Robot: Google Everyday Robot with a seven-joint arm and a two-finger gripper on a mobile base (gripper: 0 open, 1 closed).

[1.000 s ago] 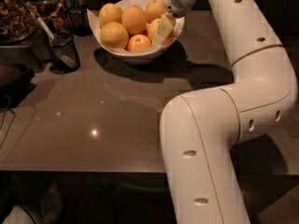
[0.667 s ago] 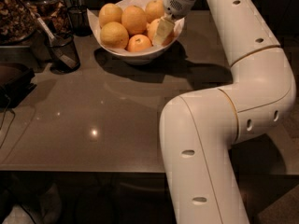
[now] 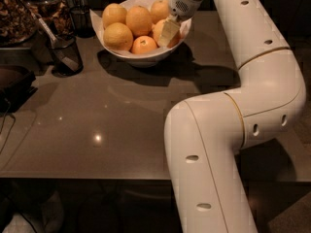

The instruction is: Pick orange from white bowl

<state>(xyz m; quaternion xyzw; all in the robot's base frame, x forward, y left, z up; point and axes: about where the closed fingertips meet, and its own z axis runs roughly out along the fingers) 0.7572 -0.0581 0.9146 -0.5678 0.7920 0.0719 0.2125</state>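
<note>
The robot's pale cream gripper [image 3: 168, 31] sits at the upper centre of the frame, lowered into the right side of a large, glossy white bowl [image 3: 146, 58]. It rests against a round, pale yellow-orange orange [image 3: 157, 29] and covers a slanting band across that fruit's middle. Whether it is open or clamped on the fruit cannot be told. Four more pale oranges [image 3: 138, 19] of the same kind fill the rest of the bowl. A smaller, deeper-orange fruit [image 3: 144, 45] lies at the front, just left of the gripper. Above the gripper, a white wrist [image 3: 183, 1] angles up and right into the thick white arm [image 3: 252, 42]. The arm runs down the right side, bends sharply at a rounded elbow [image 3: 272, 96], then folds back towards the lower centre. The bowl stands on a shiny brown table [image 3: 107, 125]. A dark mesh cup [image 3: 65, 55] stands at upper left, apart from the bowl.
</note>
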